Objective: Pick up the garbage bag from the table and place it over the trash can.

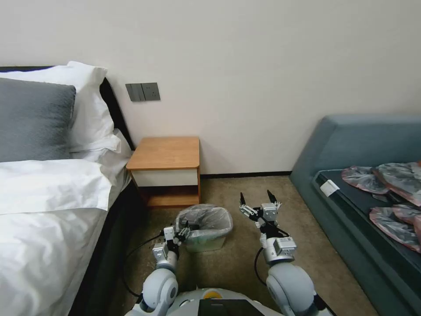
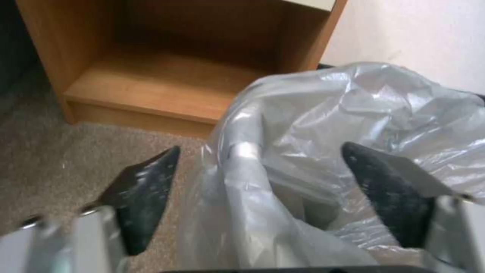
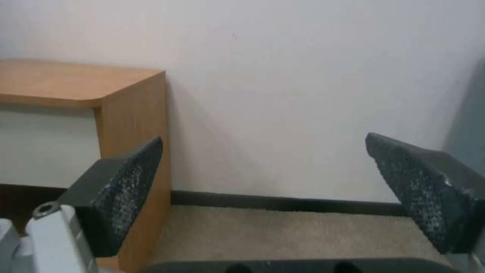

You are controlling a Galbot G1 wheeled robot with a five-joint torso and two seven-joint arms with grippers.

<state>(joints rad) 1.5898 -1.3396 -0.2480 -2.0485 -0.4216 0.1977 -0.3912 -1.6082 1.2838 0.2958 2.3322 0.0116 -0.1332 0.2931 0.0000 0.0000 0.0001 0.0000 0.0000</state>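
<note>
Counts, head view:
- Trash can [image 1: 206, 243]: one, on the carpet.
- Garbage bag [image 1: 206, 220] lining it: one.
- Table [image 1: 165, 152]: one.
- Flattened grey-pink bags [image 1: 386, 197] on the sofa: at least five, overlapping; exact count unclear at the frame edge.
- Pillows: two white [image 1: 90, 105], one grey [image 1: 33, 118].
- Grippers: two, left gripper [image 1: 183, 231] and right gripper [image 1: 258, 198].
- Wall plate cluster [image 1: 142, 92]: one.

Trash can [image 1: 205, 244] mostly hidden under garbage bag [image 1: 206, 221]; rim unseen in left wrist view. Left end effector [image 1: 184, 231] not masked by bag folds. Flattened bags [image 1: 388, 197] cut by edge.
</note>
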